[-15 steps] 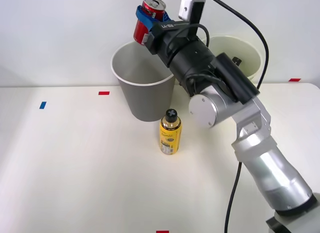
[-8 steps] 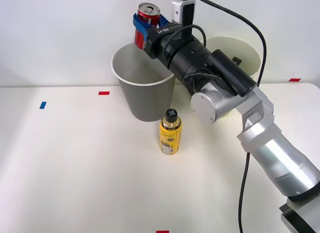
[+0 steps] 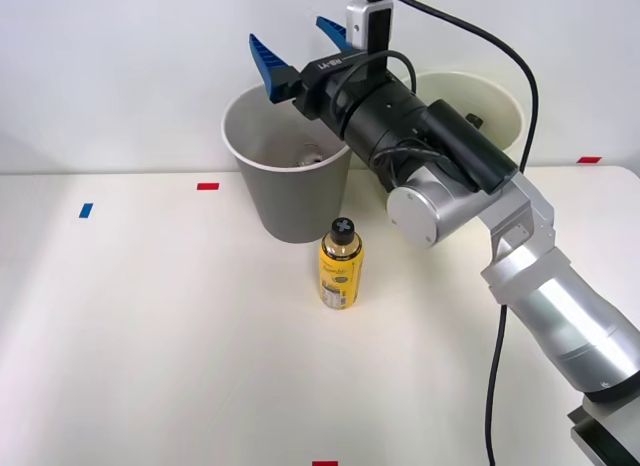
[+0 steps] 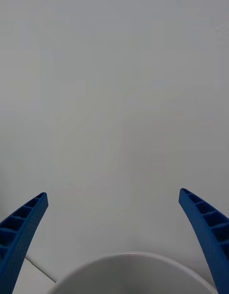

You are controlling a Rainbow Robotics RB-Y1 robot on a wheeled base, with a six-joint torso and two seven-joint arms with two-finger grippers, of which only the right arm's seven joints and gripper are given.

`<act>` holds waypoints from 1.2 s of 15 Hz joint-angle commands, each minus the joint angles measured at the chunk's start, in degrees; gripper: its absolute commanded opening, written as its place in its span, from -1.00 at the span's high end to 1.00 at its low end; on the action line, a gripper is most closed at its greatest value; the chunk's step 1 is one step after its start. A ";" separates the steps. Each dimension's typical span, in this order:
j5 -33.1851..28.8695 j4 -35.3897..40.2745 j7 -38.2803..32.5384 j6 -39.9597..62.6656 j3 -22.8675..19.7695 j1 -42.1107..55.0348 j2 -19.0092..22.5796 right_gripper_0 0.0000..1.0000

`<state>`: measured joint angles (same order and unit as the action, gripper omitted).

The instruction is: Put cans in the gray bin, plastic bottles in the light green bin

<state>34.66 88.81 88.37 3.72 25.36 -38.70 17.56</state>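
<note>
The right hand (image 3: 300, 48) hangs above the gray bin (image 3: 290, 191), fingers spread and empty; something pale, probably the can (image 3: 305, 158), lies inside. The yellow bottle (image 3: 341, 265) stands on the bench (image 3: 150, 336) at the bin's 5 o'clock, possibly left for the green bin (image 3: 495, 106).

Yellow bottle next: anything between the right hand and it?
The gray bin's front wall. The right hand is open above the gray bin, and the yellow bottle stands alone in front of that bin. The arm's own wrist hangs above it.
</note>
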 commanded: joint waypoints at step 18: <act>-6.71 34.06 5.06 -27.81 -7.43 59.36 8.71 -0.85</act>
<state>30.52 122.24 92.95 -21.16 18.74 16.74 26.52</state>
